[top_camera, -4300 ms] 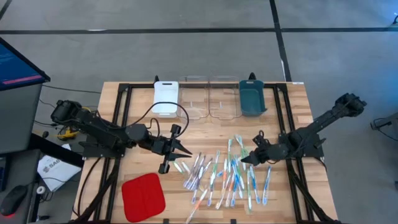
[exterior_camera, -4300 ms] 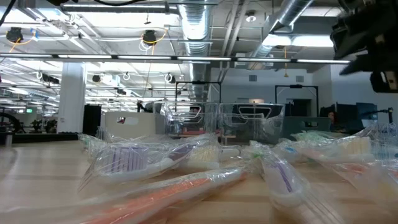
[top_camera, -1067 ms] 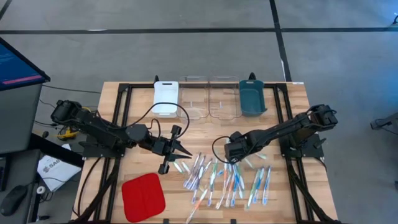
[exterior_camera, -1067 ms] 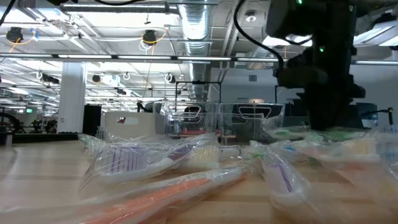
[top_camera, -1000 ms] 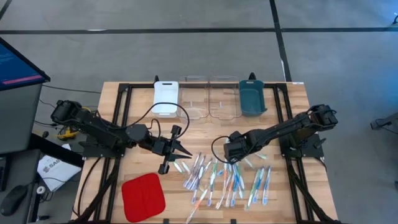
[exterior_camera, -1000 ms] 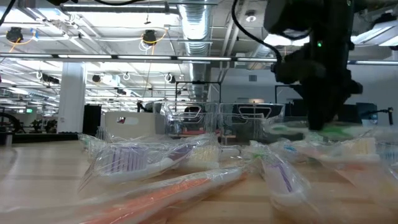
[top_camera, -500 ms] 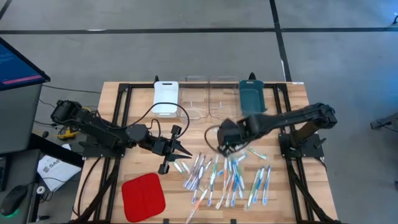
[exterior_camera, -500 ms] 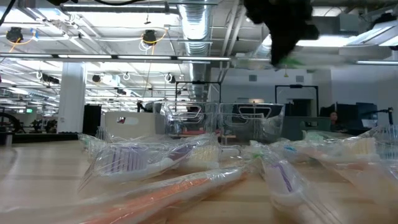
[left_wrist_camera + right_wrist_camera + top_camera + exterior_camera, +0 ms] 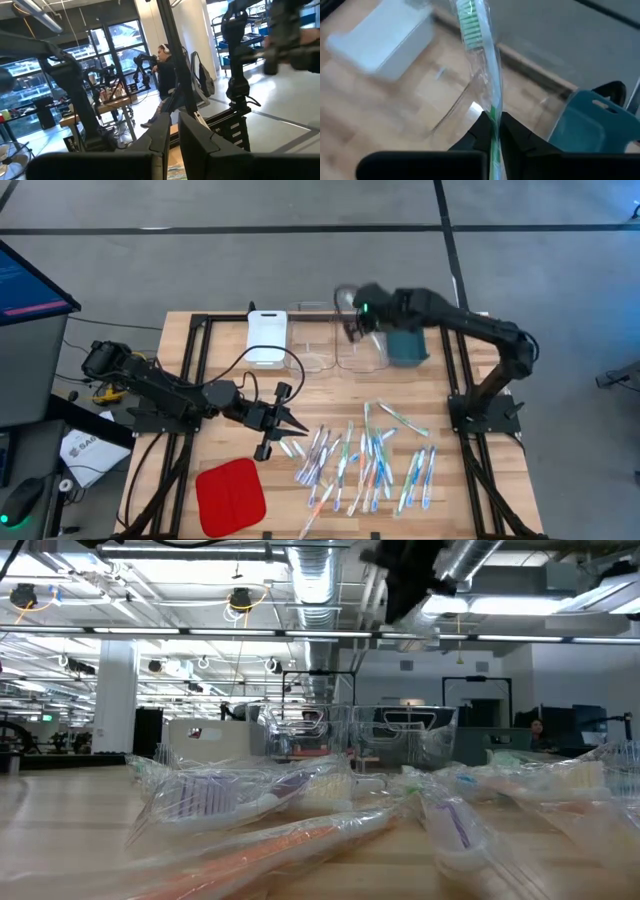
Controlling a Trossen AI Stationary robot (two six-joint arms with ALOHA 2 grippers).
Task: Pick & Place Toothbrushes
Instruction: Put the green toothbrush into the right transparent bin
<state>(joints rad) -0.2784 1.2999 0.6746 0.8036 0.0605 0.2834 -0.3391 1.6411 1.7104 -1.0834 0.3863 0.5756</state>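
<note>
While left gripper [image 9: 290, 420] idles pinched shut at mid-left, right gripper [image 9: 352, 320] clamps green toothbrush [image 9: 481, 65] upper-center over clear trays [image 9: 335, 345].

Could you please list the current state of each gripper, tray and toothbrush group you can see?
right gripper: shut on green toothbrush, above the clear trays.
left gripper: shut, empty, raised beside the pile.
toothbrush pile: loose on the table.
clear trays: look empty.
teal tray: upright; contents unclear.
white tray: upright, looks empty.
</note>
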